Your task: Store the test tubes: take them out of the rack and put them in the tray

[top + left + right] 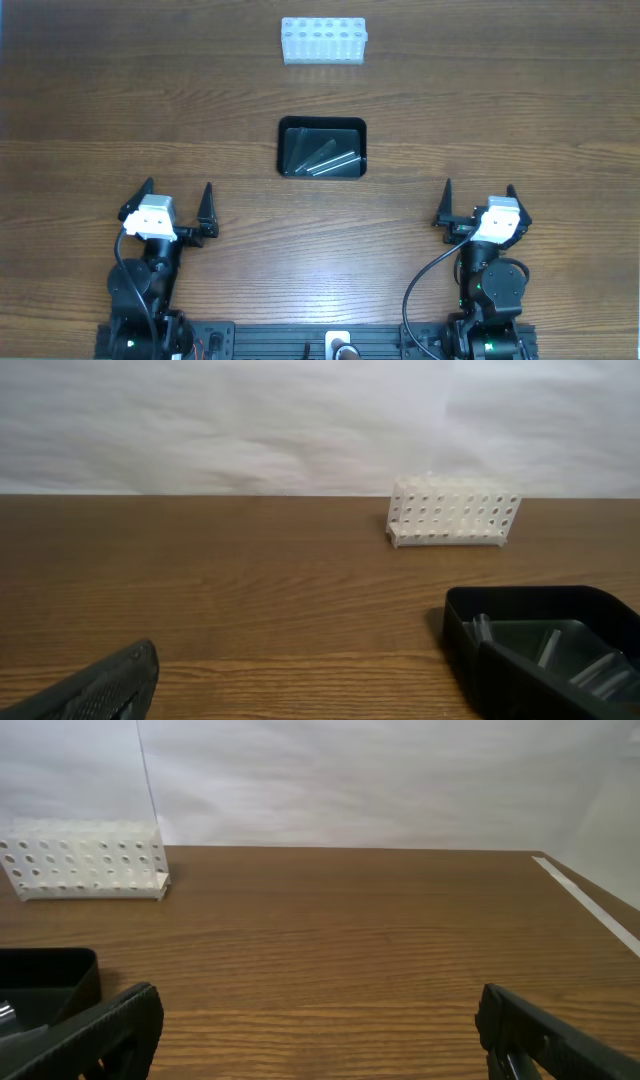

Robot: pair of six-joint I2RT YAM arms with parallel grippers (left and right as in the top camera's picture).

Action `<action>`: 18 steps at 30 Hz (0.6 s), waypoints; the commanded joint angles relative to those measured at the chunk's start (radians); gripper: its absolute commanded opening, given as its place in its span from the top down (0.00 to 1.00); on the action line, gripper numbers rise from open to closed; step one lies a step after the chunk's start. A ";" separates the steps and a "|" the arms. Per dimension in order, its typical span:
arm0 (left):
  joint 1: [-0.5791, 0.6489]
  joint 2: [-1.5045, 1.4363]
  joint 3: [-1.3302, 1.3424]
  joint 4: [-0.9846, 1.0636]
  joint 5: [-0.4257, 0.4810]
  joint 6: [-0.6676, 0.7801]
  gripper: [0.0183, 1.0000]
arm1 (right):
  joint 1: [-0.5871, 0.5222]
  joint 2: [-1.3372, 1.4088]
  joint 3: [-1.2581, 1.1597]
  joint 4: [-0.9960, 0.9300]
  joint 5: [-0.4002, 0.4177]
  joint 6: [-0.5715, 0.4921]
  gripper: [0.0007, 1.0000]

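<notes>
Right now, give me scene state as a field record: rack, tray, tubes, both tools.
rack: white, upright, beyond the tray, apart from it
tray: black, mid-table, between rack and arms
test tubes: clear, lying in the tray; count unclear
tubes left in rack: cannot tell
left tool: open, holding nothing, short of the tray
right tool: open, holding nothing, short of the tray

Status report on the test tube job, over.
Left gripper open, right gripper open, both empty, near their bases. Test tubes lying in the tray; rack looks empty. Nothing in the way.
</notes>
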 commanded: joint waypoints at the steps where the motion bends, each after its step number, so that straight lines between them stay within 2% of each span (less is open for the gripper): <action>1: 0.006 -0.009 -0.005 -0.002 0.003 0.018 0.00 | -0.007 -0.010 -0.010 0.005 0.024 0.009 0.01; 18: 0.006 -0.009 -0.005 -0.002 0.003 0.018 0.00 | -0.007 -0.004 -0.010 0.004 0.020 0.010 0.01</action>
